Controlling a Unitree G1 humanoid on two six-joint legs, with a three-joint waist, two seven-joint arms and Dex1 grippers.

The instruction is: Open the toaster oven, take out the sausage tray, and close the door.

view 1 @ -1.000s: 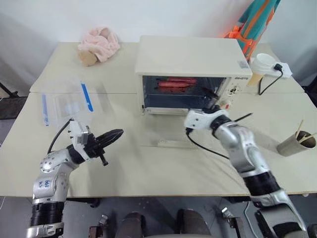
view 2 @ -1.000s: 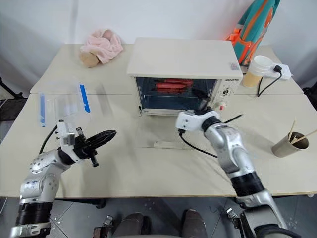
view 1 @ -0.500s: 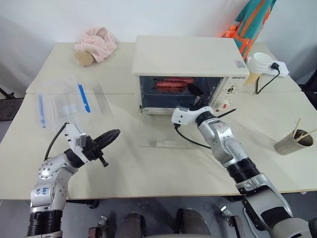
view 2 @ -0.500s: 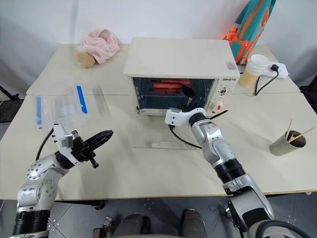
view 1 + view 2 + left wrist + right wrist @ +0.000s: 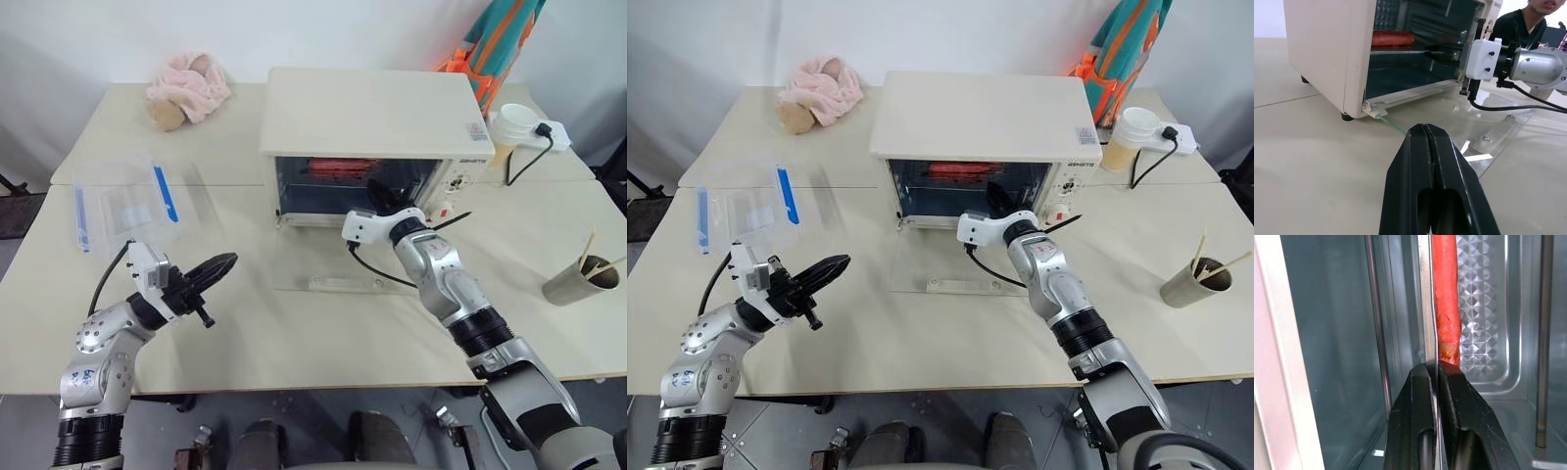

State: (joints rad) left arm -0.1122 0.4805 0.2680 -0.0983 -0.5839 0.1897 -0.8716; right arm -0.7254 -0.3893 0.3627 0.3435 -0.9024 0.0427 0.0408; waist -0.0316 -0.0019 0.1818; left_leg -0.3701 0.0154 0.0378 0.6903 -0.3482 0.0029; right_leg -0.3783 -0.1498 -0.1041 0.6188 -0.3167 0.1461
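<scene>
The cream-white toaster oven (image 5: pixel 372 113) stands at the back middle of the table. Its glass door (image 5: pixel 323 257) lies folded down flat, with the handle bar (image 5: pixel 338 284) towards me. Inside sits the silver sausage tray (image 5: pixel 1481 323) with red sausages (image 5: pixel 1445 293). My right gripper (image 5: pixel 1433 368) reaches into the oven's right half and is shut on the tray's thin front rim. My left gripper (image 5: pixel 227 262) hovers shut and holding nothing over the table, left of the door and well away from the oven.
A clear container with blue clips (image 5: pixel 127 201) lies at the left and a pink plush (image 5: pixel 191 88) at the back left. A metal cup with sticks (image 5: pixel 583 279) stands at the right. A white cup (image 5: pixel 511 127) and a power strip (image 5: pixel 549 132) sit beside the oven. A person (image 5: pixel 1528 24) is beyond the table.
My right gripper pushed a little further into the oven and its fingers went from wide open to shut on the tray's rim. The left arm stayed put.
</scene>
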